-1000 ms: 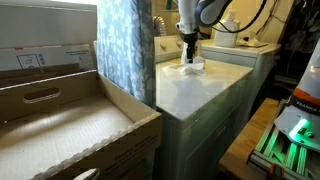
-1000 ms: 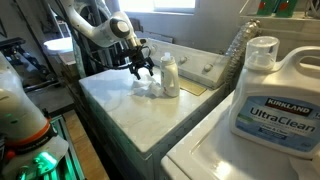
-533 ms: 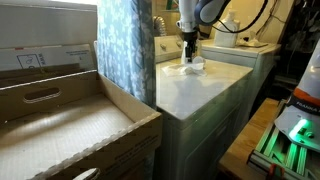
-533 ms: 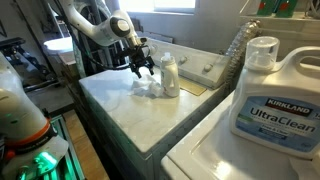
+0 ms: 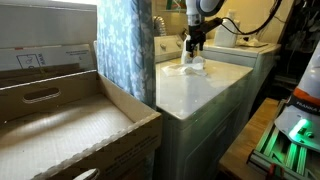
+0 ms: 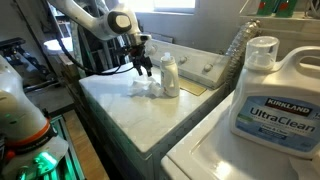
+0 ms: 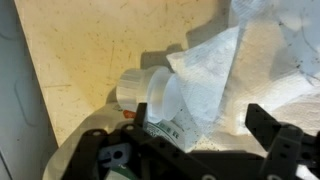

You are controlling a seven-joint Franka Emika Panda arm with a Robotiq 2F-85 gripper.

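gripper [image 6: 146, 67] jaws fully wide, nothing held, hanging just above the crumpled white paper towel [image 6: 144, 88] on the pale speckled washer top [image 6: 120, 115]. right of the towel, touching it: small white bottle [image 6: 170, 76], upright, white cap, printed label; in wrist view the towel lies beside it. far right: big detergent jug [image 6: 268, 95]. count: 1 towel, 1 bottle, 1 jug
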